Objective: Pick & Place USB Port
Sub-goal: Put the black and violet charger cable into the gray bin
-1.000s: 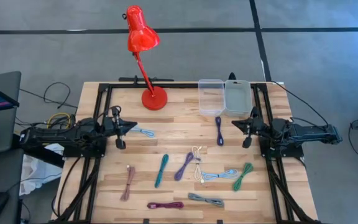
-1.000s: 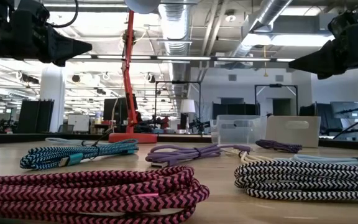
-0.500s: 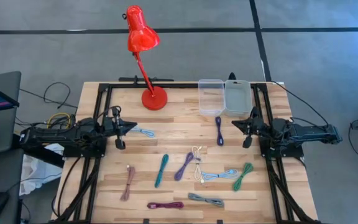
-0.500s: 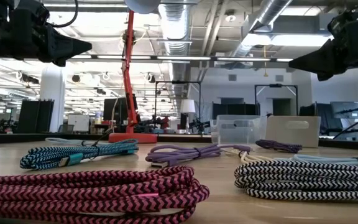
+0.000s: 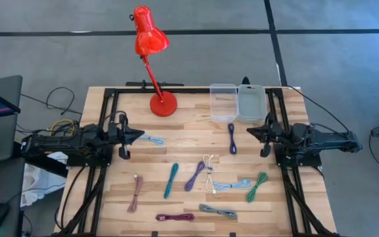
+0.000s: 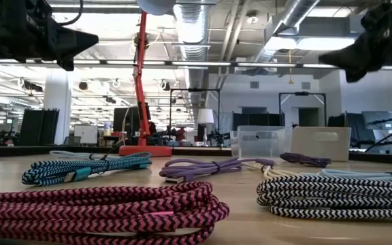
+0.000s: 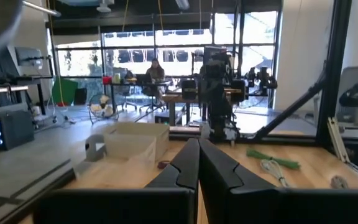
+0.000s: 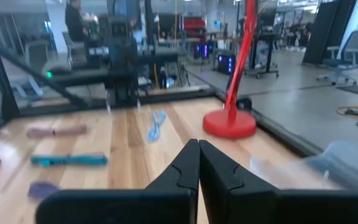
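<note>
Centrally, red lamp (image 5: pixel 155 59) and perhaps two clear bins (image 5: pixel 237 102) behind scattered cables (image 5: pixel 197 175).

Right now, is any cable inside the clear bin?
No. In the high view the clear bin shows only bare wood through its bottom, and the nearest purple cable lies on the table outside it.

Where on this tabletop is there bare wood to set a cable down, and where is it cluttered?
Bare wood lies between the red lamp base and the clear bin, and in the stretch between the light blue cable and the dark purple cable. The front half is crowded, from the pink cable across to the green cable.
</note>
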You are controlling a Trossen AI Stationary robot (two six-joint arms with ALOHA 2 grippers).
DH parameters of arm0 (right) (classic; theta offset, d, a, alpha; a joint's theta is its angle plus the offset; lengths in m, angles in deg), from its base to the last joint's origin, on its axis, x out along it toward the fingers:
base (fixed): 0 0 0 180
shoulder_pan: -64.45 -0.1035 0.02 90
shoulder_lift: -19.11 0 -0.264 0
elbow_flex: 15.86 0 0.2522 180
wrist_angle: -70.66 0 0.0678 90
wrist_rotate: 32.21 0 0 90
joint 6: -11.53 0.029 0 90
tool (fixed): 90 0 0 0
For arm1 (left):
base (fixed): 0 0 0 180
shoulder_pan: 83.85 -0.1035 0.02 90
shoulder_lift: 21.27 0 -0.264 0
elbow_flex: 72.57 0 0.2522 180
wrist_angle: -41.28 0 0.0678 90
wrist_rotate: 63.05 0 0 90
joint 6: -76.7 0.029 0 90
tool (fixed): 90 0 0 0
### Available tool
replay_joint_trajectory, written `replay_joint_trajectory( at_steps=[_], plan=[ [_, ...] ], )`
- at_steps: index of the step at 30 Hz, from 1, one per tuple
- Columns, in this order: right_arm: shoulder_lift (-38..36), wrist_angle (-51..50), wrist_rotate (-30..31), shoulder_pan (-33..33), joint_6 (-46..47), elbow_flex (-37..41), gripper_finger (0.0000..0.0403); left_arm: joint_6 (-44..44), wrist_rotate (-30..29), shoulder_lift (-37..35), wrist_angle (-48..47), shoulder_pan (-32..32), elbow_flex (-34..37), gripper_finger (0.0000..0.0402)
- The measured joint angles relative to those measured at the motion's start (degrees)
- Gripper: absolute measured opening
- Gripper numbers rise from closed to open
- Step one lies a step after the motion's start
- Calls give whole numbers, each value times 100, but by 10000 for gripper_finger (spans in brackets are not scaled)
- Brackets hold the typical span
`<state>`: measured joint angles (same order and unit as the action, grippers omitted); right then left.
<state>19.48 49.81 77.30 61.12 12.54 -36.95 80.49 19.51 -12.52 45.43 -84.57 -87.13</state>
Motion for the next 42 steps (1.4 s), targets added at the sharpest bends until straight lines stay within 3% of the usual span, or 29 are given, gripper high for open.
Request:
replay_joint_trajectory(
  at_steps=[7,18,25,32,42],
  plan=[
    [209,-737,6,0,3,-867,0,-24,0,408,3,-1,-450,6],
    [1731,-921,30,0,174,-1631,0,-23,-332,2576,1,-1,-1372,6],
    [2705,-1018,355,2,705,-2218,0,-14,-348,3503,59,-1,-2100,6],
    [3721,-2287,1035,2,1815,-2761,0,-2,-348,3760,53,-1,-2257,6],
    [4811,-2959,1062,9,3175,-2832,0,20,-348,3743,61,-1,-2257,6]
  ],
)
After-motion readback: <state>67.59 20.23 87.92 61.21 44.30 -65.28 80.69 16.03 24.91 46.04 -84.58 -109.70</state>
